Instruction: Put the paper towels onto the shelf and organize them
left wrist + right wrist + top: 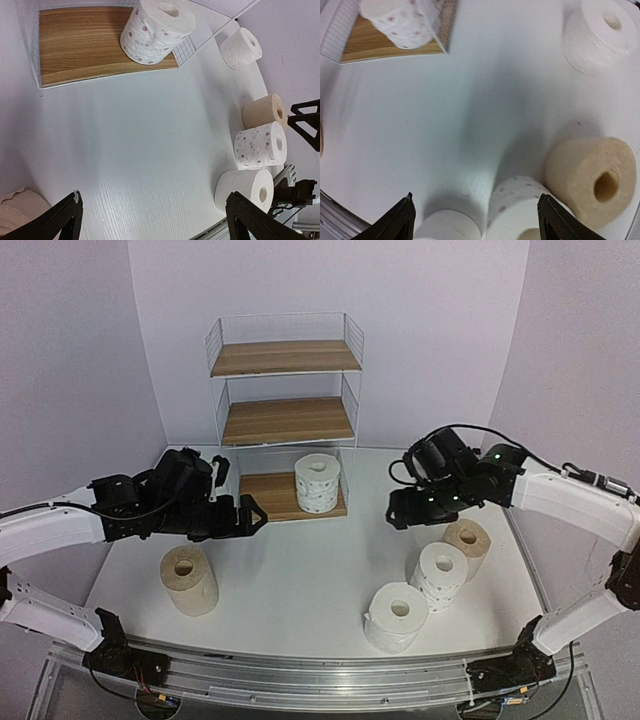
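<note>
The shelf (285, 358) stands at the back centre. One dotted roll (318, 482) stands on its bottom board (80, 42). A tan roll (189, 580) stands front left. A tan roll (467, 543), a dotted roll (439, 575) and a white roll (396, 616) stand front right. A second white roll (241, 47) shows only in the wrist views. My left gripper (252, 514) is open and empty above the table, in front of the shelf. My right gripper (400, 510) is open and empty, hovering above the right group of rolls (520, 210).
The shelf's two upper boards (288, 420) hold nothing. Thin white wire side rails (351, 390) close the shelf's sides. The table's front edge has a metal rail (320, 685). Purple walls surround the table.
</note>
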